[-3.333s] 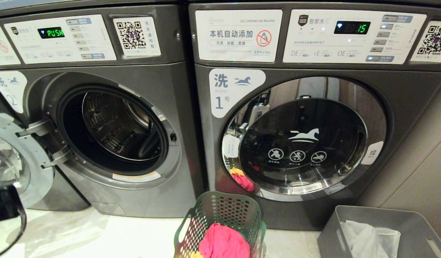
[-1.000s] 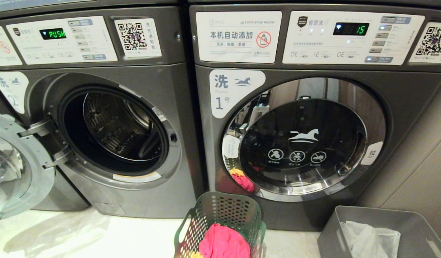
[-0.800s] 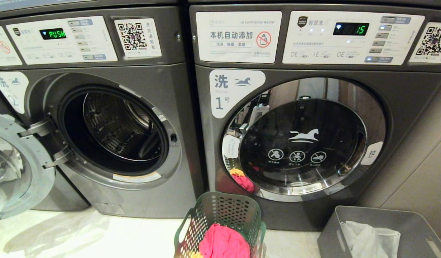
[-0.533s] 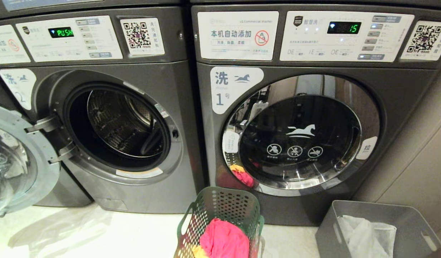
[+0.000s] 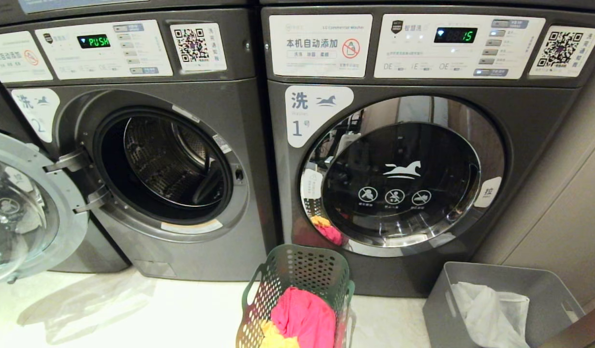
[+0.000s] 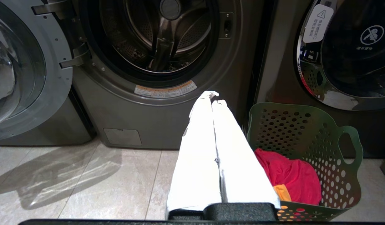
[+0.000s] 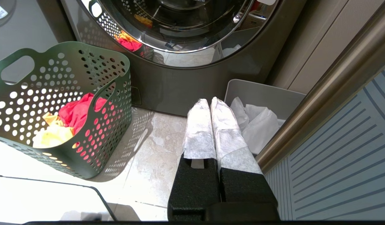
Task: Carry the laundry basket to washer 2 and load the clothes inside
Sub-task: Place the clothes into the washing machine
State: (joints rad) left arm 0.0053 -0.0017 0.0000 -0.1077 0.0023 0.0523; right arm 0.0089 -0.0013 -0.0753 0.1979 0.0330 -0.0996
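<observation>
The green perforated plastic laundry basket (image 5: 297, 295) stands on the pale tiled floor before washer 1 (image 5: 399, 174), holding magenta and yellow clothes (image 5: 302, 319). Left of it, dark grey washer 2 (image 5: 162, 164) gapes open, display reading "PUSH". The left end effector (image 6: 211, 97) and right end effector (image 7: 208, 103) hang pressed together, empty. Carrying hasn't begun; next likely calls for gripping the basket's handles.

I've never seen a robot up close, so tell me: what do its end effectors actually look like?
Each end effector shows only in its own wrist view. The left end effector has two long, narrow fingers wrapped in smooth white material, rising from a black block. The right end effector is alike, its white wrapping more fibrous and crinkled, with black foam-like pads showing below. No markings are visible.
</observation>
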